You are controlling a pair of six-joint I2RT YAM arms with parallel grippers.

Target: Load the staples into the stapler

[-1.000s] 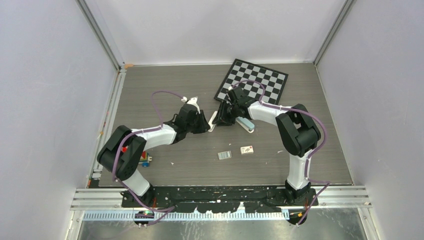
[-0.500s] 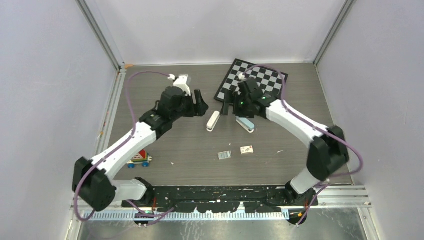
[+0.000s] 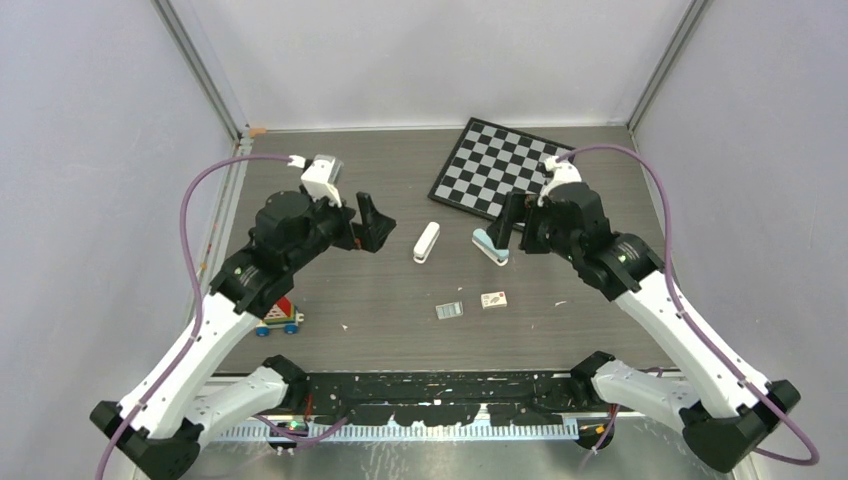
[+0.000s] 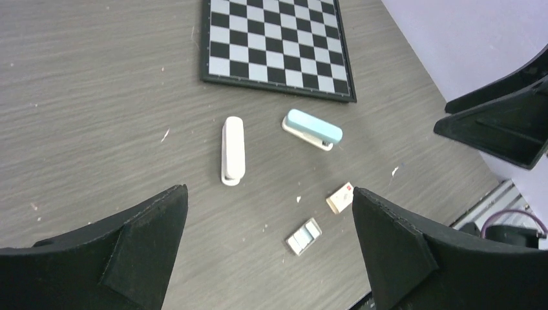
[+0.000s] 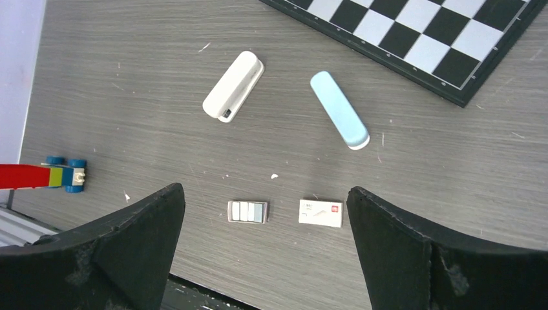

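Observation:
A white stapler point(image 3: 427, 242) point(image 4: 232, 150) point(image 5: 234, 86) and a light-blue stapler point(image 3: 489, 246) point(image 4: 313, 128) point(image 5: 338, 110) lie side by side mid-table, both closed as far as I can see. Nearer the arms lie the silvery-grey staples point(image 3: 449, 310) point(image 4: 304, 236) point(image 5: 247, 212) and, to their right, the small white box with a red mark point(image 3: 493, 299) point(image 4: 340, 197) point(image 5: 320, 212). My left gripper point(image 3: 374, 222) point(image 4: 268, 194) hangs open, raised left of the white stapler. On the other side my right gripper point(image 3: 515, 220) point(image 5: 265, 188) is open, raised beside the blue stapler. Neither holds anything.
A chessboard point(image 3: 505, 170) point(image 4: 274, 39) point(image 5: 439, 39) lies at the back, just behind the staplers. A red, yellow and blue toy car point(image 3: 280, 318) point(image 5: 42, 175) sits at the front left. Walls close in the left, right and back sides.
Both grippers opened and let go at the staplers. Both arms lifted and drew apart, left arm to the left, right arm to the right. The white stapler now lies free.

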